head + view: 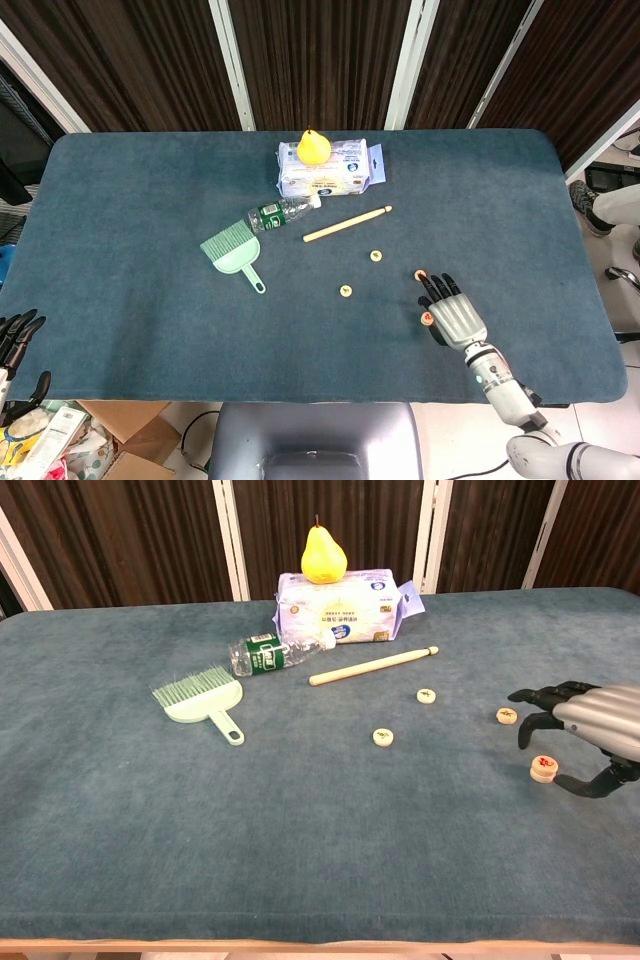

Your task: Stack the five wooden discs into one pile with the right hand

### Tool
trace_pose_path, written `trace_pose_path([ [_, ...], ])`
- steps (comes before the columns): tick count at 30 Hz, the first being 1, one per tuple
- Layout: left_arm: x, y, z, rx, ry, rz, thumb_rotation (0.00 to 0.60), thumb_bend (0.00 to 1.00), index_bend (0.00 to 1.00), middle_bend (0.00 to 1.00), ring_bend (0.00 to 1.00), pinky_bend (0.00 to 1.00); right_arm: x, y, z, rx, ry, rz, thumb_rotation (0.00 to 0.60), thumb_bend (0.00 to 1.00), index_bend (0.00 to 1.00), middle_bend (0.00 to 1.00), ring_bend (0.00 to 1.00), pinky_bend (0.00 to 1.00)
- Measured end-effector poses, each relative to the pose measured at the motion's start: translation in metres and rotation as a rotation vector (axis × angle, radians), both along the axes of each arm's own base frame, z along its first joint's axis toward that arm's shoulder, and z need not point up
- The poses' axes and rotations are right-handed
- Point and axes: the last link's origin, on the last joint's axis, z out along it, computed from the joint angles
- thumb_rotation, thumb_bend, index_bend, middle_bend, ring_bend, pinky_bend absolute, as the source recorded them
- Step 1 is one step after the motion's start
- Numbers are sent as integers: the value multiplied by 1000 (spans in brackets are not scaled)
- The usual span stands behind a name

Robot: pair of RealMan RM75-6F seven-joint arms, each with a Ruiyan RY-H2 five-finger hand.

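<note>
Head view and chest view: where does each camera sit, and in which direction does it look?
Head view: sits high, looks steeply down on the table; shows the right hand with its forearm, and the left hand at the lower left edge.
Chest view: sits low at the near table edge, looks across toward the curtain; shows only the right hand.
Shared: the right hand, the disc pile, three single discs, the pear, the brush.
</note>
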Motion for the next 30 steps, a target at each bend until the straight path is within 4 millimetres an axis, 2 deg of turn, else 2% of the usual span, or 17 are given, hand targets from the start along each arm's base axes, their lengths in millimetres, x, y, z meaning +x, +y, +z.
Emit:
trace_pose_path([
  [7,0,1,0,-2,0,0,600,496,0,12,0,0,5,-3,13,-45,-51,-3,600,513,419,0,0,0],
  [13,1,2,-2,-4,5,1,600,496,0,12,0,0,26,-15,13,-76,-101,25,600,512,417,0,0,0],
  [20,0,1,-1,0,10,5,600,497,0,12,0,0,76,-42,-12,-53,-160,63,600,489,432,0,0,0],
  [30,-2,-1,5,16,3,8,600,497,0,12,0,0,122,-74,-59,12,-181,5,600,488,440,0,0,0],
])
